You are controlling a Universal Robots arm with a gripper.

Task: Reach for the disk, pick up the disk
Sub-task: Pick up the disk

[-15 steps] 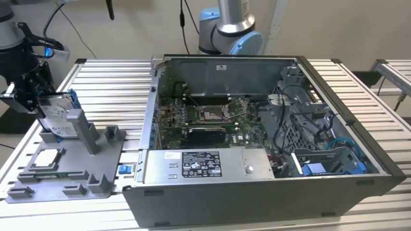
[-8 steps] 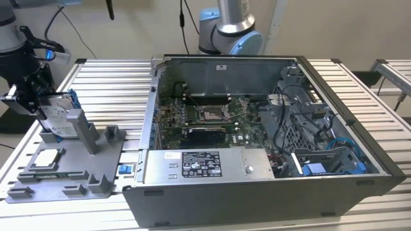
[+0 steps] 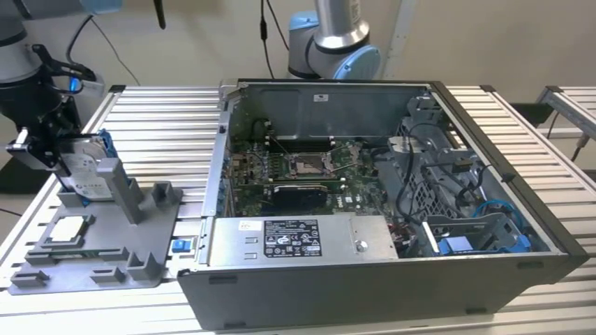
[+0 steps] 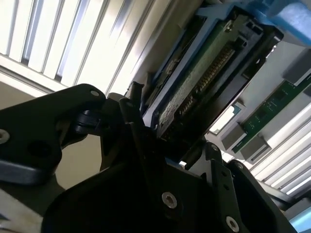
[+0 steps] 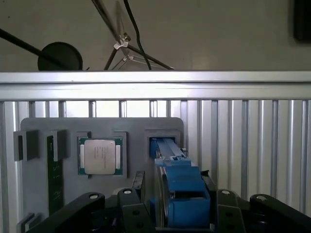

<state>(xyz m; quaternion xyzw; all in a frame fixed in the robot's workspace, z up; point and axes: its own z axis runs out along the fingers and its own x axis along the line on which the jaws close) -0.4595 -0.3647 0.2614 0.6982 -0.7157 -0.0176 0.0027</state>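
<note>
- The disk point(image 3: 86, 162), blue-framed, stands on edge at the exterior view's left.
- The gripper point(image 5: 175, 178) has its open jaws at the disk's two sides (seen in both wrist views).
- The disk's lower end meets the grey fixture point(image 3: 139, 237).
- A square chip point(image 3: 65, 229) lies lower left on that fixture.
- An open computer case point(image 3: 373, 293) sits at centre-right.

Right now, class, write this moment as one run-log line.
stage: reach | gripper: at disk top edge | disk: upright in grey fixture slot | lift: not yet
</note>
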